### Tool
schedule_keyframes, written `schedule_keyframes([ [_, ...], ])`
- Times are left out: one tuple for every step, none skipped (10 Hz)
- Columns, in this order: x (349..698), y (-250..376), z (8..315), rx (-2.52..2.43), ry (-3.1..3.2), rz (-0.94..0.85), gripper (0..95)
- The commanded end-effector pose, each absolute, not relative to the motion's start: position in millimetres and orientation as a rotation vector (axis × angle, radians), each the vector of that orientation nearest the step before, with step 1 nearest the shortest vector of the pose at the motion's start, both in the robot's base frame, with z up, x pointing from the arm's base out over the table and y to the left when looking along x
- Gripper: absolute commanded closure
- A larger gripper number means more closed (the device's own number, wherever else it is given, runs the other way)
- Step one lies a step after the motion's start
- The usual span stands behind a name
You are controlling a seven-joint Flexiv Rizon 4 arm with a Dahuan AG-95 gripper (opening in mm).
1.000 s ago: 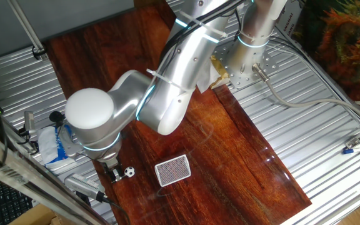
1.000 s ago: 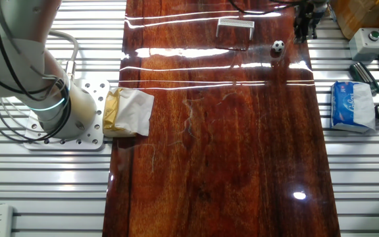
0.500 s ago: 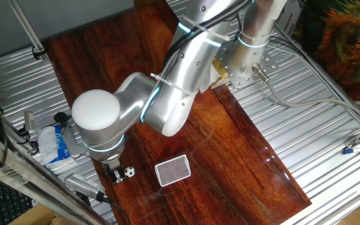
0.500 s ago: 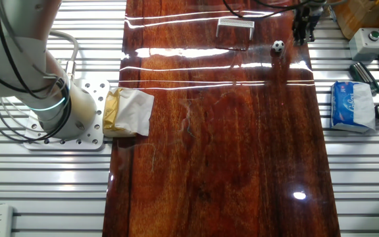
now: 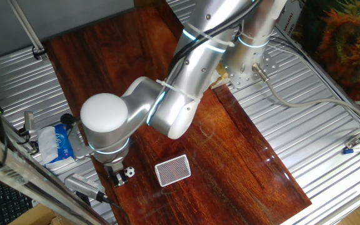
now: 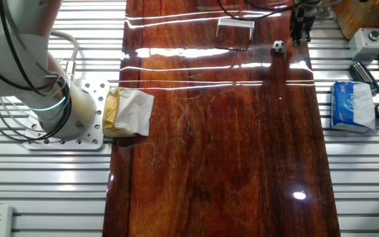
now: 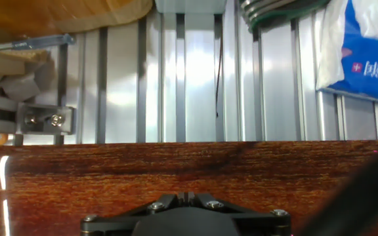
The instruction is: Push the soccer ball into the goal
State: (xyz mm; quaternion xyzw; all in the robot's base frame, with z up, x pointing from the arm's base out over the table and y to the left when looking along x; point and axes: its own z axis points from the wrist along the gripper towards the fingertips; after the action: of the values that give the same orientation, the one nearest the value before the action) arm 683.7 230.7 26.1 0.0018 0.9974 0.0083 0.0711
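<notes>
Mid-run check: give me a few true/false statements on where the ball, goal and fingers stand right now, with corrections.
1. The soccer ball is already inside the goal. False: it sits on the wood outside the goal, a gap between them.
2. The gripper is beside the ball, on the side away from the goal. True.
3. The fingers grip the ball. False: nothing is held; the ball lies free on the table.
4. A blue-and-white tissue packet lies off the wooden board, on the metal slats. True.
5. The goal stands at the robot's base. False: it stands at the far end of the board.
</notes>
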Motion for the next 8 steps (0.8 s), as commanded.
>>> schedule_keyframes([
  [680,230,22,0.011,3.020,0.065,95.0],
  [671,228,17,-0.004,3.031,0.073,95.0],
  [662,225,12,-0.018,3.033,0.088,95.0],
  [650,220,8,-0.045,3.044,0.101,95.0],
  [640,215,11,-0.058,3.063,0.127,95.0],
  [637,215,18,-0.057,3.083,0.139,95.0],
  [635,216,26,-0.057,3.106,0.135,95.0],
  [634,217,31,-0.056,3.114,0.136,95.0],
])
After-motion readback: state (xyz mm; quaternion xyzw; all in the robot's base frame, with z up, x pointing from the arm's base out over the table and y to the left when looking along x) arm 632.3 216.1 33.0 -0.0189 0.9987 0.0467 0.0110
